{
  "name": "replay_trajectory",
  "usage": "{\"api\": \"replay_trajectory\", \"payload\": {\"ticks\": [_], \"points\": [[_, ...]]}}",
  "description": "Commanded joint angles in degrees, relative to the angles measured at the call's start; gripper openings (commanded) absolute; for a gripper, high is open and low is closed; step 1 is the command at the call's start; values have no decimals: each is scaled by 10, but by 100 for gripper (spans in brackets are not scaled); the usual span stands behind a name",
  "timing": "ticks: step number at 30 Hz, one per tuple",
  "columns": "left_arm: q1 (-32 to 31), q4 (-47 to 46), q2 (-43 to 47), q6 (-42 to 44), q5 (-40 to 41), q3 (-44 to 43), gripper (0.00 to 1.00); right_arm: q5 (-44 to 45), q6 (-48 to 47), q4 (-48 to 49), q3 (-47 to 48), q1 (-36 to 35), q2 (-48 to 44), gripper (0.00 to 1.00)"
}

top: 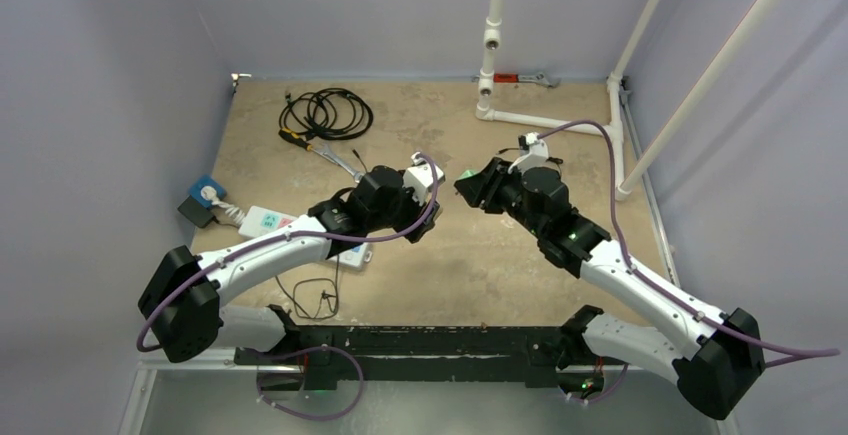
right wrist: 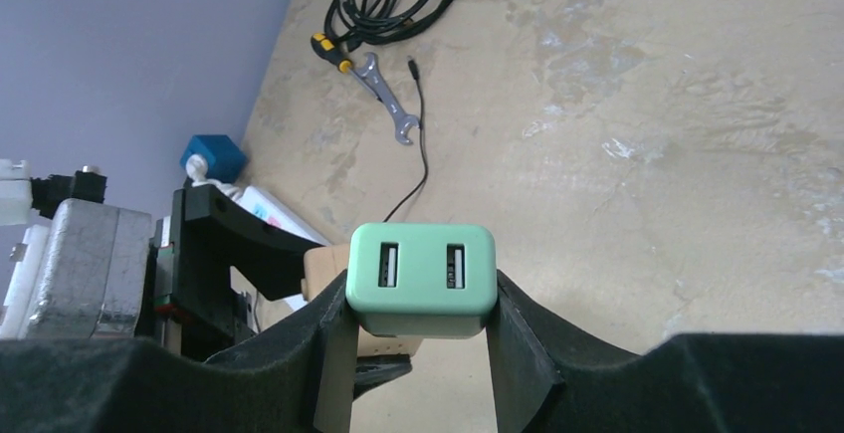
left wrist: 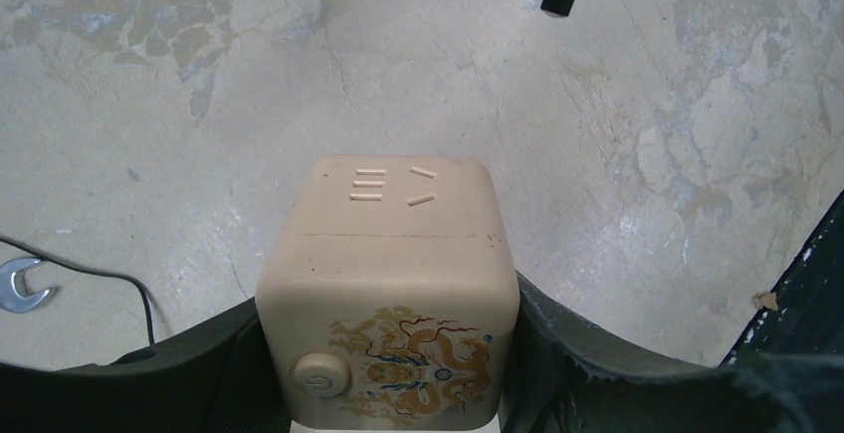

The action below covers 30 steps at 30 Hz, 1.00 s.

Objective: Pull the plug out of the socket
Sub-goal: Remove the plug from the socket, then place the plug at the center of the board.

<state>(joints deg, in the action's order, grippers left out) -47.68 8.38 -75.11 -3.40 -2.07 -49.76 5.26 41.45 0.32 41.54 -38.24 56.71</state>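
My left gripper [left wrist: 388, 348] is shut on the socket [left wrist: 390, 284], a beige cube with a dragon print, a round power button and empty slots on its far face. The right gripper [right wrist: 421, 299] is shut on the plug [right wrist: 421, 276], a mint-green block with two USB ports facing the camera. In the top view the socket [top: 425, 176] and the plug [top: 465, 174] hang above the middle of the table with a small gap between them. The plug's prongs are hidden. Behind the plug in the right wrist view, part of the beige socket [right wrist: 323, 272] shows.
A white power strip [top: 262, 221] with a blue adapter [top: 205, 193] lies at the left. A coil of black cable [top: 325, 113], a screwdriver [top: 293, 137] and a wrench [top: 335, 158] lie at the back left. A white pipe frame [top: 545, 120] stands at the back right.
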Motion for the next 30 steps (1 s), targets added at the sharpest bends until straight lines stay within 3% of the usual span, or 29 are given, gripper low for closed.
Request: {"api": "replay_trajectory", "payload": {"ticks": [1,6,10,20,26,30], "points": [[1,-21,10,-6,16,-6,0,43,-14,-1,22,-1,-15,0],[52,-9,7,-39,14,-18,0,60,-27,-53,36,7,-25,0],[104,0,15,-66,4,-26,0,41,-49,-96,43,58,-14,0],[116,34,38,-64,64,-39,0,-117,-73,-77,-29,331,52,0],[116,31,40,-75,33,-38,0,15,-80,-82,-20,358,117,0],[116,34,38,-76,29,-40,0,58,-97,-90,-4,359,162,3]]}}
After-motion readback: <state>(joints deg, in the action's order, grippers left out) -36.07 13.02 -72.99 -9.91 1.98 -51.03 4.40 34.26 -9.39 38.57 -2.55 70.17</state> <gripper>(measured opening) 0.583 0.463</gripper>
